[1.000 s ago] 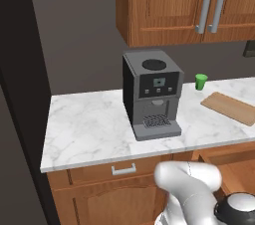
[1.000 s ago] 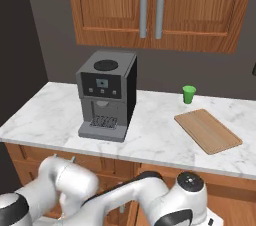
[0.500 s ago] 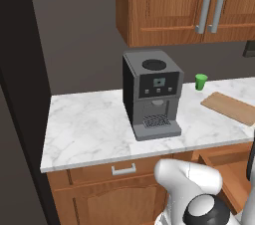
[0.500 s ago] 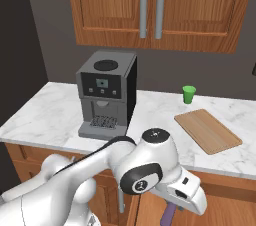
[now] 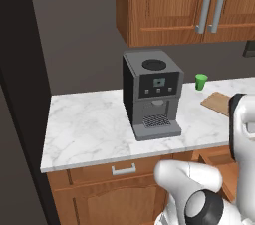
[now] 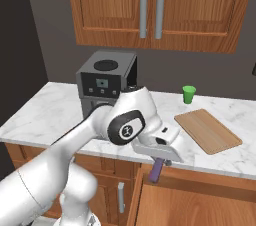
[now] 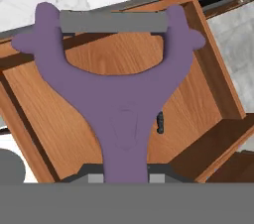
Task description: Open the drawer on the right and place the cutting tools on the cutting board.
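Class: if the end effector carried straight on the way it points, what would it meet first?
Probably the open drawer's wooden floor: the end effector, shut on the purple tool, points into it. Depth is unclear.

The bench (image 6: 45,112) is white marble with grey veins, smooth and faintly glossy. The cabinets (image 6: 200,5) and the drawer (image 7: 89,119) are medium-brown wood with visible grain and a satin finish; the board (image 6: 207,130) is paler, matt wood. The cabinet handles (image 6: 144,5) look like brushed grey metal. The coffee machine (image 5: 152,94) is matt dark-grey plastic. The tool (image 7: 121,104) is smooth matt purple plastic with a dull grey blade. The cup (image 6: 188,94) is plain green plastic.
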You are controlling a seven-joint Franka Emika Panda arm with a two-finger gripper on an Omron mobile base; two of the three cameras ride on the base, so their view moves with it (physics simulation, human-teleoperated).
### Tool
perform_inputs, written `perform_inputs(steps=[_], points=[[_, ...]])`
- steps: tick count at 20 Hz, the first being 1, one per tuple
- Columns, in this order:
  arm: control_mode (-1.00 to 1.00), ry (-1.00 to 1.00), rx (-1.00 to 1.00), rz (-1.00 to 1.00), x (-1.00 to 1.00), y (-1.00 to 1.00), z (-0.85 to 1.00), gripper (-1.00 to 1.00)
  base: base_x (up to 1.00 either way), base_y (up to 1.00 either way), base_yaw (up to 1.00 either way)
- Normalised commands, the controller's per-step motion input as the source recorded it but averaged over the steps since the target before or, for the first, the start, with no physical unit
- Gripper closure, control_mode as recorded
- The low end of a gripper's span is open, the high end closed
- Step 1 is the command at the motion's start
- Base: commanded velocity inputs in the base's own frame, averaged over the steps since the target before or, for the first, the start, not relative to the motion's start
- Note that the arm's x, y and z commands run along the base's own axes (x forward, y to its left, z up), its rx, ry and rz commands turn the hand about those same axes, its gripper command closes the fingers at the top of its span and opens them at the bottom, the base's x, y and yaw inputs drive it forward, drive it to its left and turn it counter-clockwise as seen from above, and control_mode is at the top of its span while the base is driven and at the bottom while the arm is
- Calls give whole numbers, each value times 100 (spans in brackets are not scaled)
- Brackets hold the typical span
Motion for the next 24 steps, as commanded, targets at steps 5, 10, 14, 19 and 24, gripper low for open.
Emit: perform_inputs(steps=[5,10,14,19,24], points=[[-100,7,8,0,100,13,31,100,0,0,0],[-100,6,13,0,100,1,20,100,0,0,0],[-100,4,14,0,91,0,13,100,0,0,0],[-100,4,11,0,64,0,2,100,0,0,0],[-100,1,5,0,48,0,-7,100,0,0,0]])
